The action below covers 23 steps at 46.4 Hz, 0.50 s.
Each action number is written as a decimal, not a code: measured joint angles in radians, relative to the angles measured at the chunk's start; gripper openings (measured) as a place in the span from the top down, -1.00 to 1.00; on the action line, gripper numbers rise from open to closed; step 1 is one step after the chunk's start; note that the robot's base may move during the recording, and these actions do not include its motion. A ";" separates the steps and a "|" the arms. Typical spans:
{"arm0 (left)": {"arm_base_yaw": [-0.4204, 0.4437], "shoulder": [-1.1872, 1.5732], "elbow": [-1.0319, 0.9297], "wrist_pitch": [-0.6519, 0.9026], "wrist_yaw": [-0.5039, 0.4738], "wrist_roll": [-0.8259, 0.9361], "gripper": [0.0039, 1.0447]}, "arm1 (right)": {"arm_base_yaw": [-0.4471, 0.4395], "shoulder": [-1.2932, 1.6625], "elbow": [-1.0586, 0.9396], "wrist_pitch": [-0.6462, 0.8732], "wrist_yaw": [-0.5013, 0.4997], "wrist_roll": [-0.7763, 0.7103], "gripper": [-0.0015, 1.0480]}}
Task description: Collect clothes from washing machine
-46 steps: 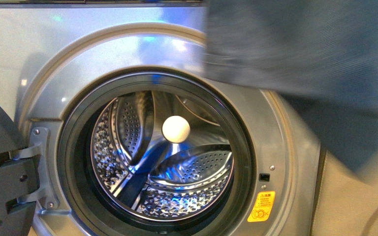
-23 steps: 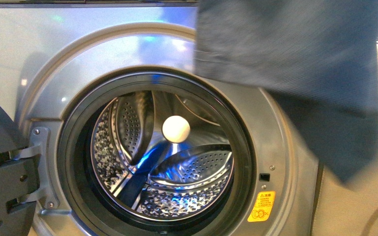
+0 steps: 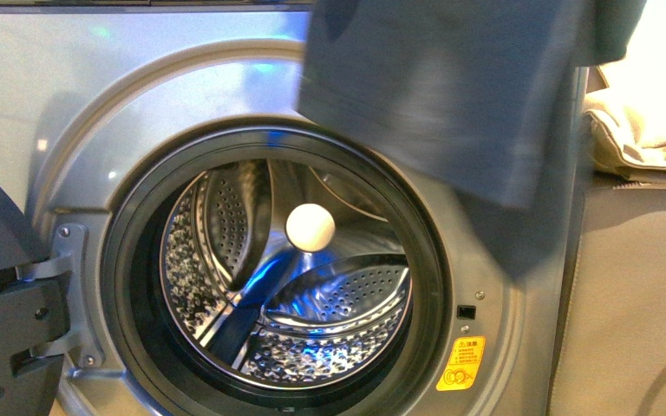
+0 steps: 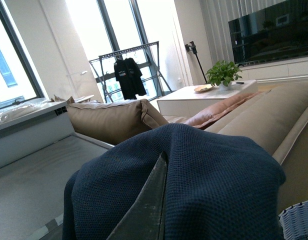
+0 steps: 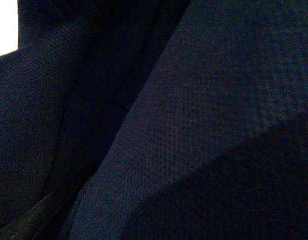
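Observation:
The clothes, a dark navy garment, hang in the air at the upper right of the front view, in front of the washing machine. Its door stands open at the left and the steel drum shows no cloth inside. In the left wrist view my left gripper is shut on the clothes, which drape over it; one grey finger shows through a fold. The right wrist view is filled by the navy cloth; my right gripper is hidden by it.
A white knob sits at the back of the drum. A yellow sticker is at the machine's lower right. Beige sofa cushions lie to the right. The left wrist view shows the sofa and a white woven basket.
The hanging clothes have swung to the left across the machine's front, uncovering the beige cushions at the right. The drum and door have not moved.

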 joint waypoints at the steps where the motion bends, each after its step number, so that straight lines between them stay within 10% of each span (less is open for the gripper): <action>1: 0.000 0.000 0.000 0.000 0.000 0.000 0.81 | 0.003 0.002 0.002 0.003 0.005 0.000 -0.85; 6: 0.000 0.000 0.000 0.000 0.000 0.000 0.81 | 0.017 0.016 0.012 0.031 0.045 0.015 -0.84; 17: 0.000 0.000 0.000 0.000 0.002 0.000 0.81 | -0.026 0.000 -0.031 0.124 0.098 0.088 -0.04; 23: 0.000 0.000 0.000 0.000 0.005 -0.002 0.47 | -0.057 -0.013 -0.054 0.154 0.117 0.126 0.31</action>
